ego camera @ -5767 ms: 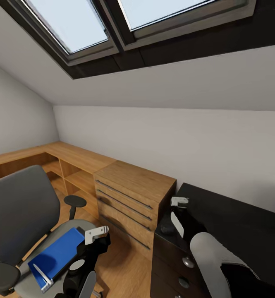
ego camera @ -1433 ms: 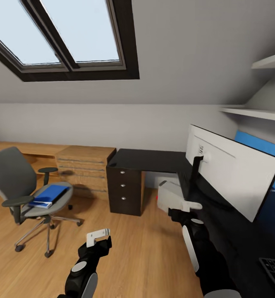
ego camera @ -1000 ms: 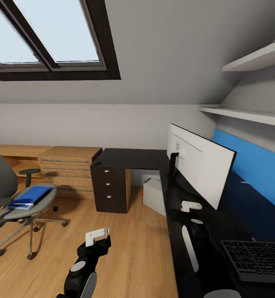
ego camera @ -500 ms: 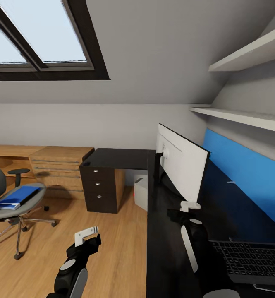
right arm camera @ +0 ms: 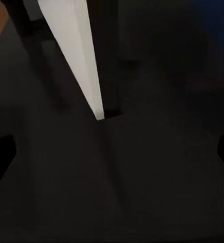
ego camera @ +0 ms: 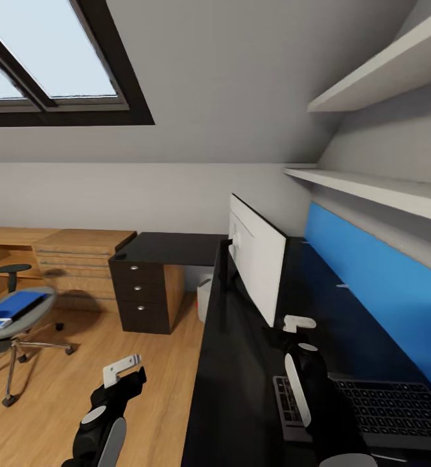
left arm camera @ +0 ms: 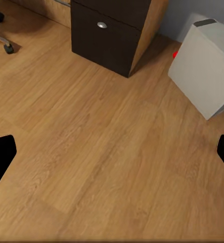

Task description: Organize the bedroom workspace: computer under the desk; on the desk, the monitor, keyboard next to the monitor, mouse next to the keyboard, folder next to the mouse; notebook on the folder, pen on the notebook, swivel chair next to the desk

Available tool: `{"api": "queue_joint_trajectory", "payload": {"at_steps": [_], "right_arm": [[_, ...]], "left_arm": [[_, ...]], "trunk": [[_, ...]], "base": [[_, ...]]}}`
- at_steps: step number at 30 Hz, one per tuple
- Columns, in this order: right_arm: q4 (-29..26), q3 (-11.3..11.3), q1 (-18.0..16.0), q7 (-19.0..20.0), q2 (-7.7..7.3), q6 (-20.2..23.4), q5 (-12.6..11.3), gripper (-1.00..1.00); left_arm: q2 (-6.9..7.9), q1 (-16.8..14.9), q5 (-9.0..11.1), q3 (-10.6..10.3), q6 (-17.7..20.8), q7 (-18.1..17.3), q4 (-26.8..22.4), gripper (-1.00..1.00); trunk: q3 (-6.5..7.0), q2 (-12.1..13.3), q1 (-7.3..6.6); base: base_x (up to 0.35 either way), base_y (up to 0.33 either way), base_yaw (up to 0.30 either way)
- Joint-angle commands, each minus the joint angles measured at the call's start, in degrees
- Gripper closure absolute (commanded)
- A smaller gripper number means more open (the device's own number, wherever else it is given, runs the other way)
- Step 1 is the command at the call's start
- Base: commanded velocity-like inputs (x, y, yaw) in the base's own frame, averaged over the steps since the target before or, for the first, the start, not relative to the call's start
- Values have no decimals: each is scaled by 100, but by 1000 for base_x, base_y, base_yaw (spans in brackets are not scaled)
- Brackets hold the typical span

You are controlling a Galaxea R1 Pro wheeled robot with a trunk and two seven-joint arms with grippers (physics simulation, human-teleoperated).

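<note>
Glossy black, the desk (ego camera: 241,389) runs away from the robot as a long surface. Nearest on it lies the slim grey keyboard (ego camera: 384,405) with black keys, partly behind the right gripper (ego camera: 297,322), which hangs over the surface; in the right wrist view its dark fingertips (right arm camera: 3,152) sit far out at the frame edges, so its jaws are spread. The left gripper (ego camera: 121,370) hangs over the light wood floor (left arm camera: 101,152), jaws likewise spread. Farther along the surface stands the monitor (ego camera: 257,266), white back toward the camera. Below it, the light grey computer (left arm camera: 205,66) with a small red light stands on the floor beside the dark three-drawer unit (ego camera: 140,295). Well off to the left, the grey swivel chair (ego camera: 8,318) carries the bright blue folder (ego camera: 11,305). No lettering is readable anywhere. Against half a second ago, the view has swung right: the chair sits closer to the left edge.
</note>
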Motion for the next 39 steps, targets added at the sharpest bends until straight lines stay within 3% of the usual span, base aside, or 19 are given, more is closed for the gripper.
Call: {"api": "queue_joint_trajectory", "payload": {"at_steps": [1, 9, 16, 18, 20, 21, 22, 27, 32, 39], "right_arm": [[-6, -5, -4, -5, 3, 30, 11, -100], [88, -13, -5, 17, -12, -36, 19, -100], [906, -17, -30, 9, -34, -205, 43, -100], [1348, -32, -72, 3, -144, -577, 40, -100], [1720, -38, -185, 0, -245, -832, 33, -100], [2323, -45, -450, -2, -373, -1262, 27, -100], [2412, -47, -481, -2, -396, -1327, 28, -100], [2903, -54, -735, -2, -541, -1466, 21, -100], [3922, -59, -1245, -2, -656, -1853, 15, -100], [4676, -97, -1662, -16, -784, -1887, 3, -100]], "left_arm": [[-2, -7, 59, -13, 9, 56, -19, -100], [-6, -5, 55, -28, 1, 60, -184, -100], [-7, -5, 53, -20, 0, 60, -242, -100], [-7, -8, 58, -25, 0, 60, -243, -100], [-7, -7, 58, -26, 1, 60, -243, -100], [-7, -6, 58, -34, 8, 60, -243, -100], [-7, -6, 59, -34, 9, 60, -243, -100], [-10, -6, 59, -36, 9, 60, -240, -100], [-15, -5, 59, -36, 9, 60, -235, -100], [-16, -8, 60, -36, 9, 60, -234, -100]], "trunk": [[-7, -4, 0], [-7, -4, 0], [-7, -4, 0], [-7, -4, 0], [-7, -4, 0], [-7, -4, 0], [-7, -4, 0], [-7, -4, 0], [-7, -4, 0], [-7, -4, 0]], "base": [[0, -136, 0], [0, -41, 0], [0, -4, 0], [0, 0, 0], [0, 0, 0], [0, 0, 0], [0, 0, 0], [0, 0, 0], [0, 0, 0], [0, 0, 0]]}}
